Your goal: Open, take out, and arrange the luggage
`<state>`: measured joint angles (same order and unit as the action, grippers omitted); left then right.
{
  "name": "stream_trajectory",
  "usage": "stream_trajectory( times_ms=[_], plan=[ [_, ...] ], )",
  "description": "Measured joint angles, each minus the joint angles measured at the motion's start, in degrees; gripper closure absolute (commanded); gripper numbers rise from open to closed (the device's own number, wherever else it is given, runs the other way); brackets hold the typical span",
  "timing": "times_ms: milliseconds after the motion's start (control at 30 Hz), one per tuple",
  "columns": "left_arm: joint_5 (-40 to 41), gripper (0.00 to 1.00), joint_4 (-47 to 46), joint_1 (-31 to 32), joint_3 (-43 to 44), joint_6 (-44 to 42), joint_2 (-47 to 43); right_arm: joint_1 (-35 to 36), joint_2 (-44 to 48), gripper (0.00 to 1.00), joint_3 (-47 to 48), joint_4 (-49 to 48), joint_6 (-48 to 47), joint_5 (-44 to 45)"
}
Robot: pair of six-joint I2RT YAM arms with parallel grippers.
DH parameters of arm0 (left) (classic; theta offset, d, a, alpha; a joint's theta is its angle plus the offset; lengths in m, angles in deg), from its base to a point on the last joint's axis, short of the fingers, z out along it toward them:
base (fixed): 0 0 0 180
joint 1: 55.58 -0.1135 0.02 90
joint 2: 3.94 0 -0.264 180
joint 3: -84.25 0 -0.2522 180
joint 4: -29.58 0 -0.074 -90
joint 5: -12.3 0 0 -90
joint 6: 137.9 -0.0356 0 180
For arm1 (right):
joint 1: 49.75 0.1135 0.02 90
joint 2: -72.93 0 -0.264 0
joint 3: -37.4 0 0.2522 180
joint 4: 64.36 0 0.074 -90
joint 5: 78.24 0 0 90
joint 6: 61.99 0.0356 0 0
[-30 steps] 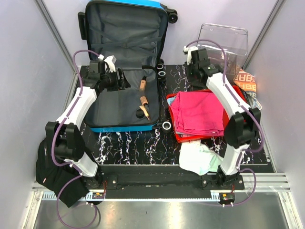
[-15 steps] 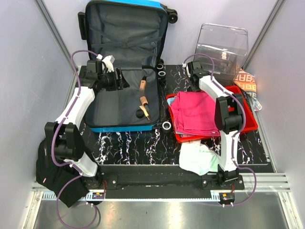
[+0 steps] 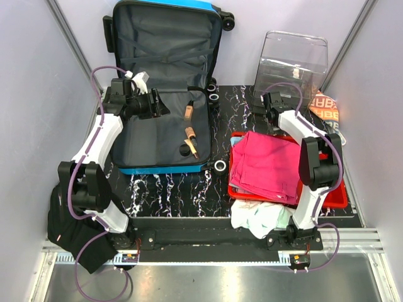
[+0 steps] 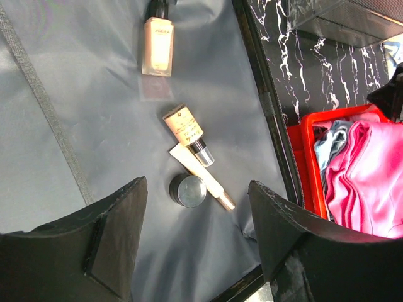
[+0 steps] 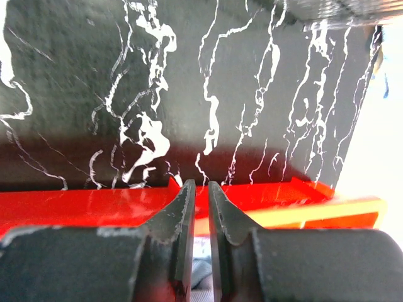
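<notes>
Left gripper (image 4: 197, 182): fingers (image 4: 116, 236) spread wide, holding nothing, hovering over the lower half of the luggage (image 3: 143, 141); right gripper (image 5: 196, 187): jaws almost pressed together, holding nothing, at the far rim of the red tray (image 3: 340, 201), a thin gap left between them; the luggage lies open at the left rear of the black marble table (image 3: 182, 189), its lid standing upright against the back wall, blue shell showing along the near edge; on the grey lining lie a beige foundation bottle (image 4: 157, 45), a smaller capped bottle (image 4: 184, 126), a slim tube (image 4: 203, 178) and a round black jar (image 4: 187, 190), the jar touching the tube; the tray sits just right of the luggage and carries folded pink cloth (image 3: 267, 167); a pale cloth (image 3: 255, 217) lies at its near edge; a clear plastic box (image 3: 293, 60) stands behind the tray.
</notes>
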<state>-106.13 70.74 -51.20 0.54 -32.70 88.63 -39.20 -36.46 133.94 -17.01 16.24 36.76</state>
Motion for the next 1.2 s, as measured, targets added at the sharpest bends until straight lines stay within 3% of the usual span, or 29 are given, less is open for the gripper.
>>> stream_trajectory(
  times_ms=[100,267,500,833,1200],
  plan=[
    [-0.48,0.32,-0.02,-0.35,0.00,0.13,0.00,-0.17,0.15,0.68,-0.63,0.13,-1.62,0.24],
    [-0.68,0.32,-0.04,-1.60,0.02,-0.35,0.00,-0.11,5.49,0.61,-4.74,-5.51,-9.35,-0.42],
    [-0.55,0.31,0.33,-5.95,0.02,-4.90,0.00,-0.33,17.11,0.49,-13.70,-30.01,-27.10,-7.17],
    [-1.20,0.31,0.33,-12.87,0.00,-8.41,0.00,-3.26,6.84,0.55,-20.15,-52.81,-44.65,-14.95],
    [-4.55,0.31,0.33,-13.79,0.00,-8.70,2.40,-3.32,-2.27,0.57,-20.31,-64.76,-59.67,-16.11]
  ],
)
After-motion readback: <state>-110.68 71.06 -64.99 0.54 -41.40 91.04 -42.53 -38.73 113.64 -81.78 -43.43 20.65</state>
